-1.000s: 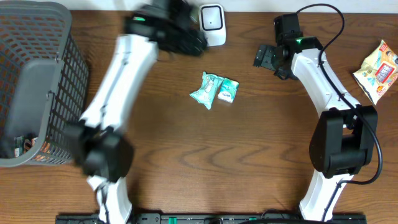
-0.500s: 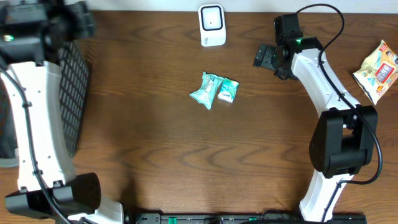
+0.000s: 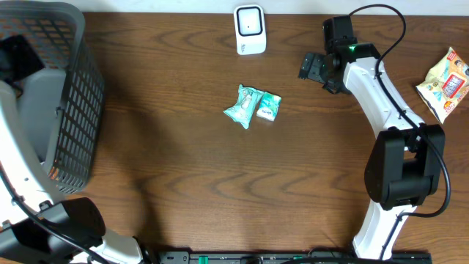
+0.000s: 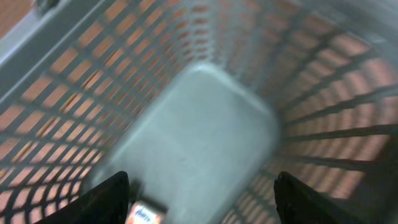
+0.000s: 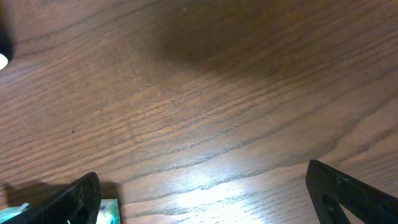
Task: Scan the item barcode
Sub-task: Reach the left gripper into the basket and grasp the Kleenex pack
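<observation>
The overhead view looks straight down on the whole counter (image 3: pixel 220 183). The left wrist view peers closely into the basket (image 4: pixel 323 130), shared with overhead. The right wrist view faces the counter closely, sharing the green packet (image 5: pixel 107 211) edge.

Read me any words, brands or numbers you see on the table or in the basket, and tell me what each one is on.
Nothing can be read clearly.
Snack bag: coloured print, too small to read.
Teal packets: markings too small to read.
Item in the basket: label blurred.
Scanner: no text visible.
</observation>
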`<control>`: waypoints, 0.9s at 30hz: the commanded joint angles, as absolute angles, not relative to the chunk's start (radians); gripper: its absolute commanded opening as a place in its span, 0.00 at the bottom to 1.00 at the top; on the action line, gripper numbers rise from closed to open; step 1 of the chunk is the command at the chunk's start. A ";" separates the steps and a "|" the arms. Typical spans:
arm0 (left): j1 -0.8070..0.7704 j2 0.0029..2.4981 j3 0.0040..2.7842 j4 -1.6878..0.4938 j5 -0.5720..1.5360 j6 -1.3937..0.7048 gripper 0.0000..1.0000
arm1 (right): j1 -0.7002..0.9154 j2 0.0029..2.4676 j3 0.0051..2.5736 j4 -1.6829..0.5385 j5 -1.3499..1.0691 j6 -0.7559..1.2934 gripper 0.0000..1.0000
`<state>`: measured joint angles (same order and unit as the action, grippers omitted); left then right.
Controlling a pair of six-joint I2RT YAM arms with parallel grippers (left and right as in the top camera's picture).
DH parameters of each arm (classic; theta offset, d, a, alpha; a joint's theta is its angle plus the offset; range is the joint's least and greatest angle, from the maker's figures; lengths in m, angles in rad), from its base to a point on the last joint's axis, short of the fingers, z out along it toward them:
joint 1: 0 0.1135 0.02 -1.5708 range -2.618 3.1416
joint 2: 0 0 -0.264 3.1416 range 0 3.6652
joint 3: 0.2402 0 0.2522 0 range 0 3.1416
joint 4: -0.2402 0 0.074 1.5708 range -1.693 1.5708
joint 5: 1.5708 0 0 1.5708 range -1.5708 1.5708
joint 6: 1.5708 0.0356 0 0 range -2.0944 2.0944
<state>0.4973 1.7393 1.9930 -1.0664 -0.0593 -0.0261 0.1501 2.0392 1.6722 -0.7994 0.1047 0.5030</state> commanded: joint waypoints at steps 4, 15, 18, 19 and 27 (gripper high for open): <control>0.564 1.779 1.906 -1.111 -0.072 -0.039 0.73 | 0.161 2.048 1.666 -0.801 0.110 0.492 0.99; 0.569 1.818 1.721 -1.084 -0.121 -0.261 0.73 | 0.161 2.048 1.666 -0.801 0.110 0.492 0.99; 0.569 1.818 1.662 -1.084 -0.121 -0.261 0.72 | 0.160 2.048 1.666 -0.801 0.110 0.492 0.99; 0.569 1.818 1.641 -1.084 -0.125 -0.261 0.72 | 0.161 2.048 1.666 -0.801 0.110 0.492 0.99; 0.573 1.818 1.458 -0.976 -0.125 -0.261 0.73 | 0.161 2.048 1.666 -0.801 0.110 0.492 0.99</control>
